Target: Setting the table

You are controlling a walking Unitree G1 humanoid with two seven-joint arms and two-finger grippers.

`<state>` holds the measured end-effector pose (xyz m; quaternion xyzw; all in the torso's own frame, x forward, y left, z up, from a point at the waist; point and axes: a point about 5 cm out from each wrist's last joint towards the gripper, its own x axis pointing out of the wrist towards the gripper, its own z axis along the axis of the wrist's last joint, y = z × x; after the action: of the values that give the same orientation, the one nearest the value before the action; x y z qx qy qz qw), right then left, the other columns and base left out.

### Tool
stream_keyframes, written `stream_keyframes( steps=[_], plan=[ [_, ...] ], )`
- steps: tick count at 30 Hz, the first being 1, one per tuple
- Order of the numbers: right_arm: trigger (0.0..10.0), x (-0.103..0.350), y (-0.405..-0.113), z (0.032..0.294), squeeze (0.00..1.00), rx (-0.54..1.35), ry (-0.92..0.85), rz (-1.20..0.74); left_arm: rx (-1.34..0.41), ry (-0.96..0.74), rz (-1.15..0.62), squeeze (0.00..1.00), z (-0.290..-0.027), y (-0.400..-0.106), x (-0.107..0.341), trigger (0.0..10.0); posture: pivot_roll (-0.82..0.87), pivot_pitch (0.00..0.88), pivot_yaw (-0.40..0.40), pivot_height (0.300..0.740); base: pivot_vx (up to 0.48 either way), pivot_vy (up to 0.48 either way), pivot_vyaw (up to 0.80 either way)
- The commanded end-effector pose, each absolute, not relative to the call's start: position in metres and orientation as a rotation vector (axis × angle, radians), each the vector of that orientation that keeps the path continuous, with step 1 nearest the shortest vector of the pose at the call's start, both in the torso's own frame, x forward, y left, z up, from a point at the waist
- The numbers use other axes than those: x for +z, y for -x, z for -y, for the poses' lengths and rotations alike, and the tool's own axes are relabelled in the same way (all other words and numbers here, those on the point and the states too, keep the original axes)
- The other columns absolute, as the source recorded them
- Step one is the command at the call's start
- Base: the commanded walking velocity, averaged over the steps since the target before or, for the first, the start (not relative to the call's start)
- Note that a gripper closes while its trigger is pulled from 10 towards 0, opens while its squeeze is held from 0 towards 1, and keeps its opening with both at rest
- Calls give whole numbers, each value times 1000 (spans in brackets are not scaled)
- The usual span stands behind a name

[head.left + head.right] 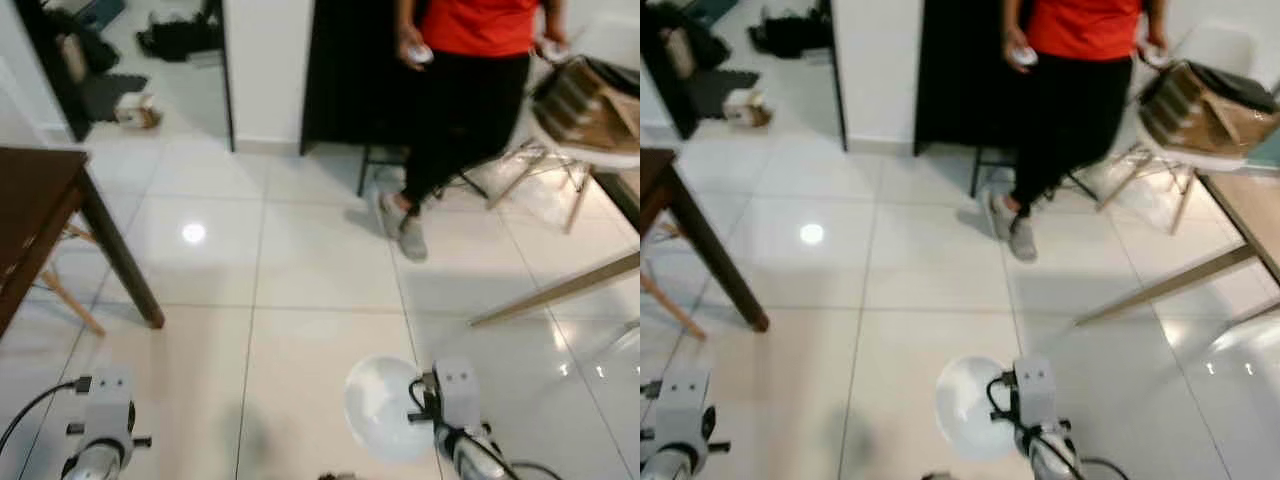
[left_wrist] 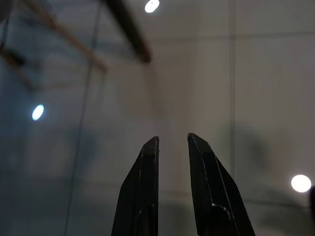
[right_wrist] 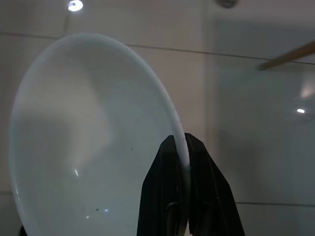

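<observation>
A white plate [image 1: 383,408] hangs low over the tiled floor in front of me, held on edge. My right gripper [image 3: 181,141] is shut on the plate's rim [image 3: 178,129], one black finger on each side. My left gripper [image 2: 173,139] points down at bare floor tiles, its fingers a little apart with nothing between them. The left arm [image 1: 100,425] hangs at the lower left. A dark brown table [image 1: 35,205] stands at the left edge, and a light wooden table [image 1: 1252,218] reaches in from the right.
A person in a red top and black trousers [image 1: 468,95] stands ahead near a dark doorway, holding small white objects. A white chair [image 1: 585,150] carrying a brown bag [image 1: 590,105] stands at the far right. Glossy white tiles [image 1: 300,260] stretch between the tables.
</observation>
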<state>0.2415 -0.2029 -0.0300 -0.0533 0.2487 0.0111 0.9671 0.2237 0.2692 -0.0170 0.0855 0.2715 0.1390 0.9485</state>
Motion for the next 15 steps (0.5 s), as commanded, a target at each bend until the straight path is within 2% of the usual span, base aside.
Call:
stream_keyframes(
  steps=[1,15],
  plan=[
    [10000,-31,-239,206,0,17,110,-512,292,-175,-584,0,-272,-214,-23,10000,-24,75,28,740,0,0,-788],
    [10000,-28,-243,211,0,-1,106,-504,301,-175,-581,0,-276,-213,-23,10000,-26,77,27,740,0,0,-786]
  ],
)
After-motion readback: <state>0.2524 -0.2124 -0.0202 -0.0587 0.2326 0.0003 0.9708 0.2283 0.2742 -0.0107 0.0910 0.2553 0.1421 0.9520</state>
